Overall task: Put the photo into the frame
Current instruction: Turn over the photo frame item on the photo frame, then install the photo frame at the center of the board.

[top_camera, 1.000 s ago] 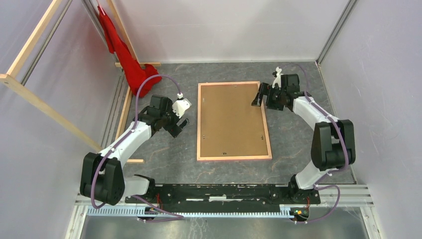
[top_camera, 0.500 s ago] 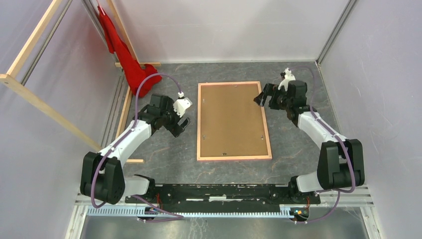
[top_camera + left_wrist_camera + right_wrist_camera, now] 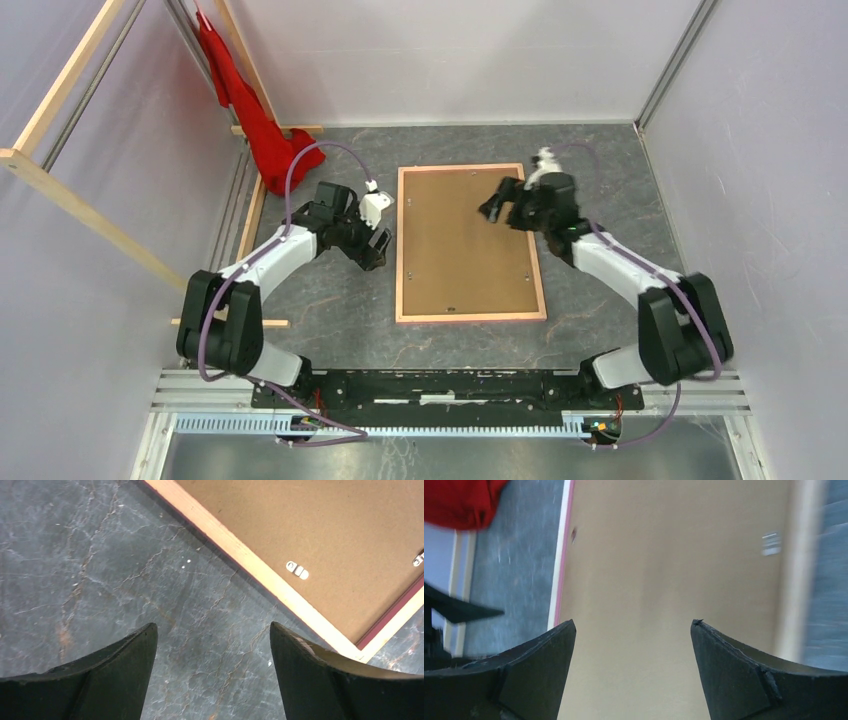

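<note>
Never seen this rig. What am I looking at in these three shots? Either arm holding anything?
Two robot arms are bolted at the near edge of a dark table. The wide shot comes from a fixed camera above and behind them. The other two come from a camera on each wrist; the dark shapes at the bottom are that arm's own fingers. On the table lies the frame, back up, with a brown backing board in it; a red cloth hangs at the far left. The left claw hovers beside the frame's left rail, the right claw over the board. Both are open and empty. No photo shows.
</note>
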Tool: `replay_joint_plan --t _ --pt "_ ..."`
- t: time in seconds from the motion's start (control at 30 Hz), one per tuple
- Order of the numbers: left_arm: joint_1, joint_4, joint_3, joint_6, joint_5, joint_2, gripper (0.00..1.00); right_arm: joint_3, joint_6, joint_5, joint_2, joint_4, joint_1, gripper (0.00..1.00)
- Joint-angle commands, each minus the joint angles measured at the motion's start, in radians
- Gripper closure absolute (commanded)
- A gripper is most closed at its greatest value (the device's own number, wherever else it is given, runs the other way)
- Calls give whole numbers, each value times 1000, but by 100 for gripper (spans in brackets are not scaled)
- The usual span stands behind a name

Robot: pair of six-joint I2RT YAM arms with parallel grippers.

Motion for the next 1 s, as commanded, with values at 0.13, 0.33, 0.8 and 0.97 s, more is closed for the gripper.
replay_joint_plan --t 0.13,0.33,0.8,0.97 --pt "-41 113 39 -158 64 72 16 52 -92 117 92 24 358 2" --pt "-46 149 45 -222 117 136 27 -11 -88 53 188 209 454 15" --pt "-45 201 41 -248 181 242 54 48 -108 13 376 281 563 27" --pt "-44 202 44 -238 177 258 64 56 -105 3 404 294 566 28"
